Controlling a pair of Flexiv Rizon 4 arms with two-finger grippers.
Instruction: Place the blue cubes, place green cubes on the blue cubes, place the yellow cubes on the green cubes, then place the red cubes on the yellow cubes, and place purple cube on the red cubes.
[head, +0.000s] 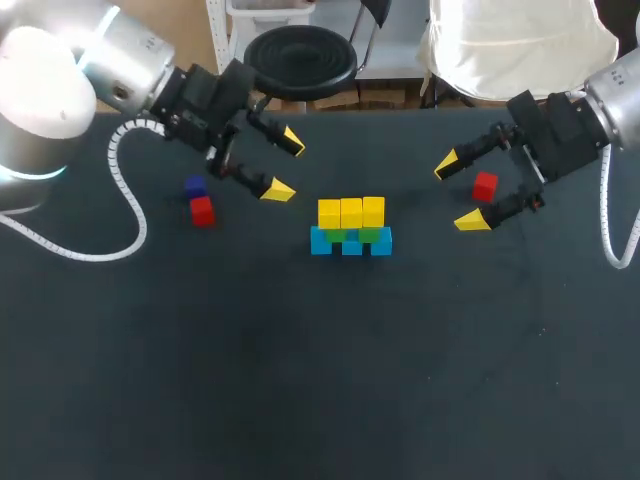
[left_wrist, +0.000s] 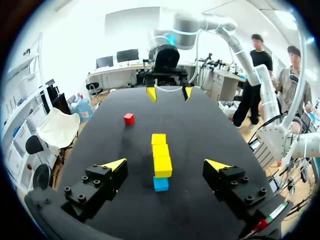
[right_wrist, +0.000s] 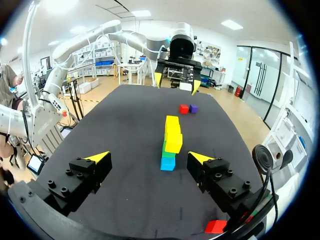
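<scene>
A row of three blue cubes (head: 350, 244) sits mid-table with green cubes (head: 352, 235) on it and three yellow cubes (head: 350, 212) on top. The same stack shows ahead of each gripper, yellow cubes (left_wrist: 161, 152) (right_wrist: 172, 132) uppermost. One red cube (head: 202, 211) and the purple cube (head: 196, 187) lie at the left, below my left gripper (head: 285, 165), which is open and empty. Another red cube (head: 485, 186) lies on the table under my open right gripper (head: 458, 193), close by one finger's base (right_wrist: 216, 226). Both grippers (left_wrist: 165, 165) (right_wrist: 149, 157) hover above the table, facing the stack.
The black table (head: 300, 380) stretches wide toward the near edge. A white coiled cable (head: 125, 215) from my left arm hangs over the left part. My right arm's cable (head: 610, 240) hangs at the right edge.
</scene>
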